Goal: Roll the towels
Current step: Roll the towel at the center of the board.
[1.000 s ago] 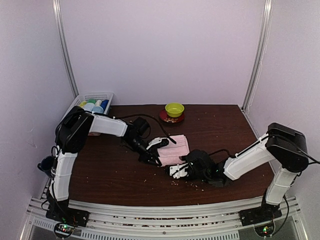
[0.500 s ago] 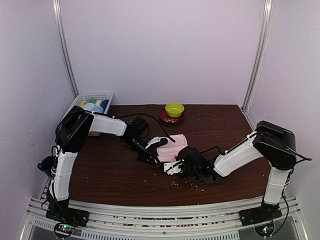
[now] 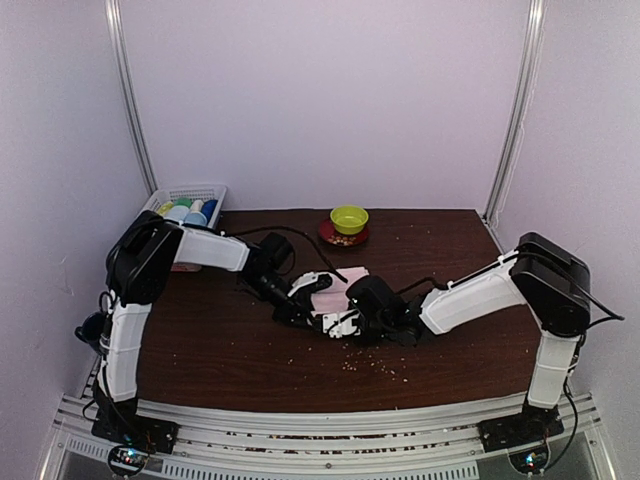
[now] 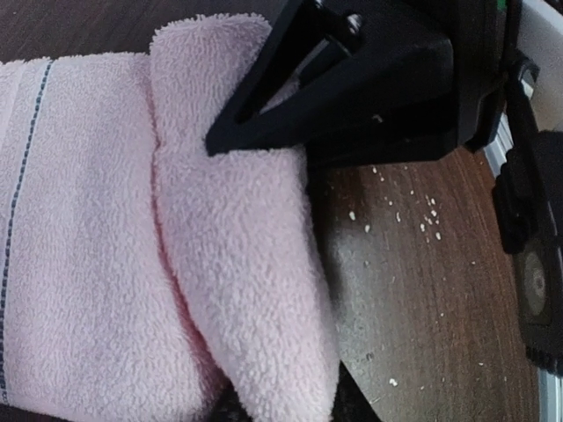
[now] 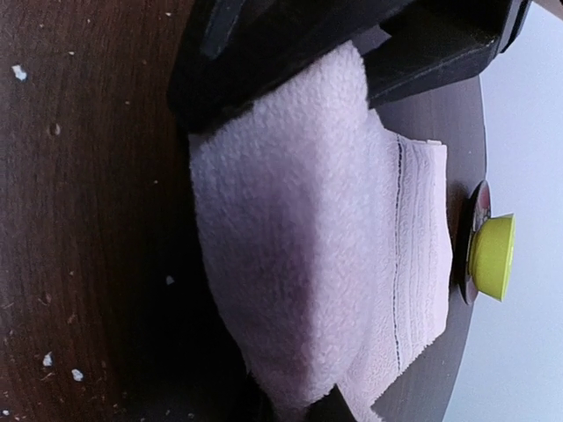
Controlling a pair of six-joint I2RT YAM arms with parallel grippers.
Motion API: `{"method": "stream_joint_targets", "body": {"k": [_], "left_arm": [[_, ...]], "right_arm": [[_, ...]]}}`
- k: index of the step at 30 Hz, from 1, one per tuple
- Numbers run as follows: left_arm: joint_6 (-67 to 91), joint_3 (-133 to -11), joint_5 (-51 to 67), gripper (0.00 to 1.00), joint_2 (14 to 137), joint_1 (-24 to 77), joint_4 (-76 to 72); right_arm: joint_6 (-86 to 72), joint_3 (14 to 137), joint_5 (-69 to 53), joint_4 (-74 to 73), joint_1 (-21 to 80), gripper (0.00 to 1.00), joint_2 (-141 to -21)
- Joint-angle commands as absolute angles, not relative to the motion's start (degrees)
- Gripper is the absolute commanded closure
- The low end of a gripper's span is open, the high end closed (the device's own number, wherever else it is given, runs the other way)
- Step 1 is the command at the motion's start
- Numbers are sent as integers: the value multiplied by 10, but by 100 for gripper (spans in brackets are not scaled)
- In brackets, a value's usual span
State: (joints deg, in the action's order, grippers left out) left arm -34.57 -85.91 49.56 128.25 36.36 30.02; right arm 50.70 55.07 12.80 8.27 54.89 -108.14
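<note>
The pale pink towel (image 3: 338, 287) lies mid-table, its near edge lifted and folded back over itself. My left gripper (image 3: 298, 308) is shut on the left end of that fold, seen in the left wrist view (image 4: 290, 409) with the towel (image 4: 237, 264) running into the jaws. My right gripper (image 3: 345, 322) is shut on the right end, seen in the right wrist view (image 5: 295, 409) with the towel (image 5: 299, 255). The two grippers sit close together, each seeing the other as a black shape.
A green bowl (image 3: 349, 217) on a red saucer stands at the back centre, also in the right wrist view (image 5: 490, 257). A white mesh basket (image 3: 185, 203) with small bottles is at the back left. Crumbs (image 3: 385, 370) dot the brown table.
My right gripper has moved left and away from me with the towel's edge, and the left has edged the same way. The towel's near part has folded over and its footprint is shorter.
</note>
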Motion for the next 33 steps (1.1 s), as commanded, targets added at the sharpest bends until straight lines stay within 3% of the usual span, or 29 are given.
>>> {"method": "stream_joint_targets", "body": {"k": [1, 8, 21, 33], "left_arm": [[-331, -806, 391, 72, 1235, 354, 266], [-307, -701, 310, 56, 1127, 352, 131], [-338, -469, 306, 51, 957, 355, -160], [-412, -413, 211, 50, 949, 429, -247]], "right_arm": [[476, 577, 76, -5, 539, 100, -1092], [456, 623, 25, -89, 527, 100, -1092], [406, 781, -117, -281, 474, 100, -1144], [386, 975, -281, -524, 405, 100, -1287]]}}
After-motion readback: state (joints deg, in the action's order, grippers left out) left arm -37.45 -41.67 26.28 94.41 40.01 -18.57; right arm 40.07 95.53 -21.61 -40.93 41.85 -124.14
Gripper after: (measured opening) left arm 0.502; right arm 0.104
